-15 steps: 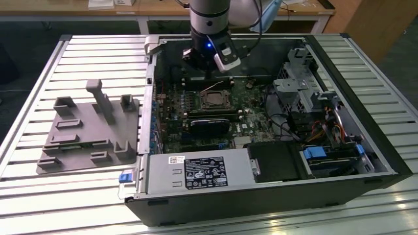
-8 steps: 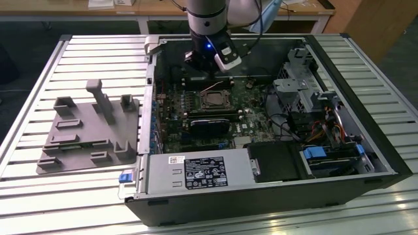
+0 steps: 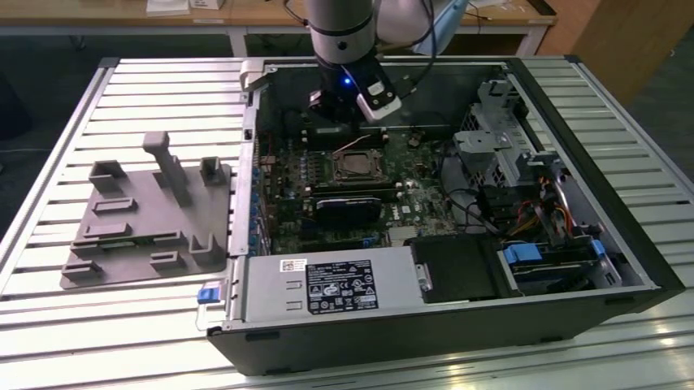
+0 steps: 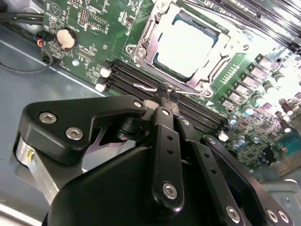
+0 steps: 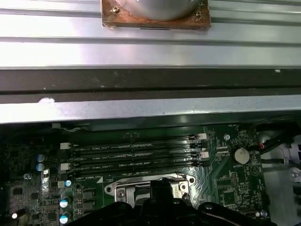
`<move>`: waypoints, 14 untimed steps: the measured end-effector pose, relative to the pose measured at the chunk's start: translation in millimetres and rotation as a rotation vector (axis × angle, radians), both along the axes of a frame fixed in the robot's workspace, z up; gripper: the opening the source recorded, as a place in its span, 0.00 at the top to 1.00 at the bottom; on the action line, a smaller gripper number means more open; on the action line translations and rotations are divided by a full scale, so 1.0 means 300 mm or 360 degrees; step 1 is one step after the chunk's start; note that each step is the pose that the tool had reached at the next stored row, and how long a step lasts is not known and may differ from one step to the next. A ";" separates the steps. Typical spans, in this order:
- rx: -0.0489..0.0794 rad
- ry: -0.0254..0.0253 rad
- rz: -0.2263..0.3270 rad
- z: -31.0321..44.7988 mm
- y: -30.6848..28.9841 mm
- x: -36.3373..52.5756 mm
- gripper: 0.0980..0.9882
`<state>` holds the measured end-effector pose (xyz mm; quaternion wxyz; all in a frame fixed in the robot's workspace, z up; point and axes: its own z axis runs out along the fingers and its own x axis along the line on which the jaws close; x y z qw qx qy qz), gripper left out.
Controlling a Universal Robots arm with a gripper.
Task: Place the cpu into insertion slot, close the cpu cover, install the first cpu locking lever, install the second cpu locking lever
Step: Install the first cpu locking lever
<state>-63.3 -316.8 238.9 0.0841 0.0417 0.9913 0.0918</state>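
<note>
Gripper: the gripper (image 4: 167, 96) was down low over the board, tips closed to a bare sliver of a gap, right at the socket's edge.
Lever: a thin wire locking lever (image 4: 146, 86) ran along the socket's side just beneath those tips. It was not pinched.
Cpu: the cpu (image 4: 186, 44) sat in the insertion slot (image 3: 335, 166), pale metal top facing up.
Cover: the cpu cover (image 4: 143, 40) lay flat over it, with the chip showing through its window.
Memory slots: the black memory slots (image 4: 127, 77) lay in a row just beside the socket.
Board: the green motherboard (image 4: 94, 28) carried a coin cell (image 4: 66, 38), well apart from the socket.
Case: the computer case (image 3: 607, 268) lay open on a slatted table (image 3: 65, 106), with a grey fixture plate (image 3: 141, 236) to the exterior view's left.
</note>
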 end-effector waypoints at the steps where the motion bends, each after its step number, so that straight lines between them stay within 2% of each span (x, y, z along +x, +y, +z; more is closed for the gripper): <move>1: 0.0000 -0.00003 -0.0002 -0.003 0.000 0.000 1.00; 14: 0.0000 -0.00002 -0.0053 -0.028 0.000 0.001 1.00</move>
